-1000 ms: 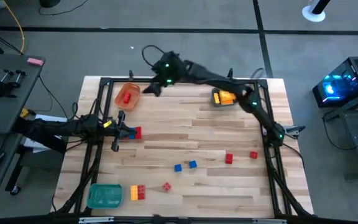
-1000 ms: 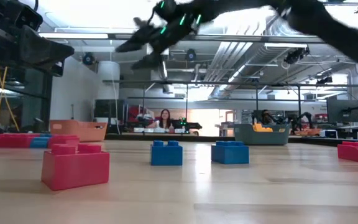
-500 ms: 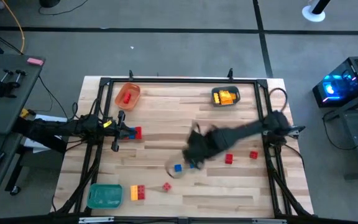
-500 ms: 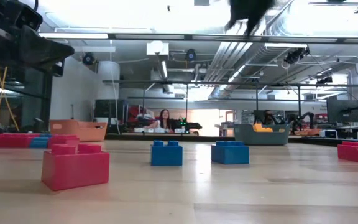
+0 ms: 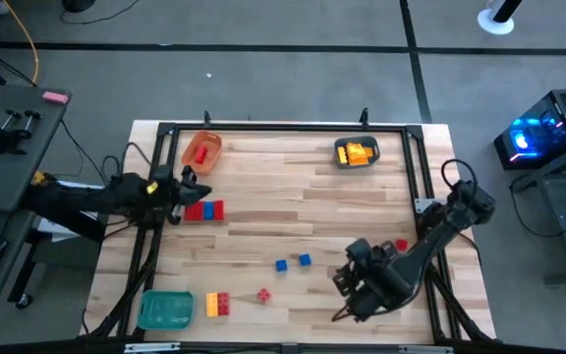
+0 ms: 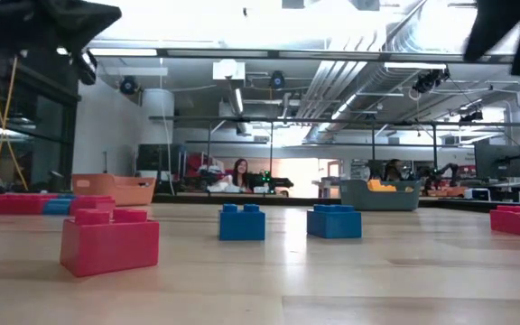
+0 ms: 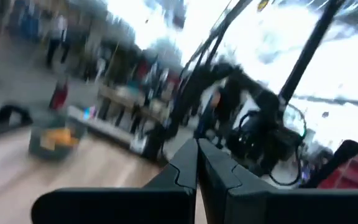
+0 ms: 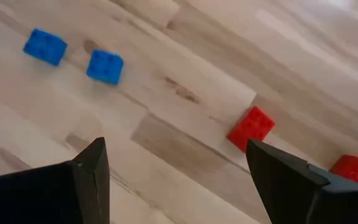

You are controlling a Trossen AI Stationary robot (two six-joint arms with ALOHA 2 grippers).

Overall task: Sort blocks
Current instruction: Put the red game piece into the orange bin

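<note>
From above: right gripper [image 5: 350,295] low over the table's near right, arm folded back to the right edge; left gripper [image 5: 187,183] at the left edge, just beside the joined red blocks [image 5: 204,210]

Right wrist view alone: fingers [image 8: 82,180] spread wide, empty, over two blue blocks [image 8: 104,66] and two red blocks [image 8: 251,127]; left wrist view alone: fingers [image 7: 185,171] pressed together, nothing between

From table height: red block [image 6: 109,240] nearest, blue pair [image 6: 242,221] behind, orange tray [image 6: 114,189] and grey tray [image 6: 379,194] at the far edge, person [image 6: 239,172] beyond

Also from above: green tray [image 5: 165,310] at the near left, yellow-and-red blocks [image 5: 217,304] beside it
</note>
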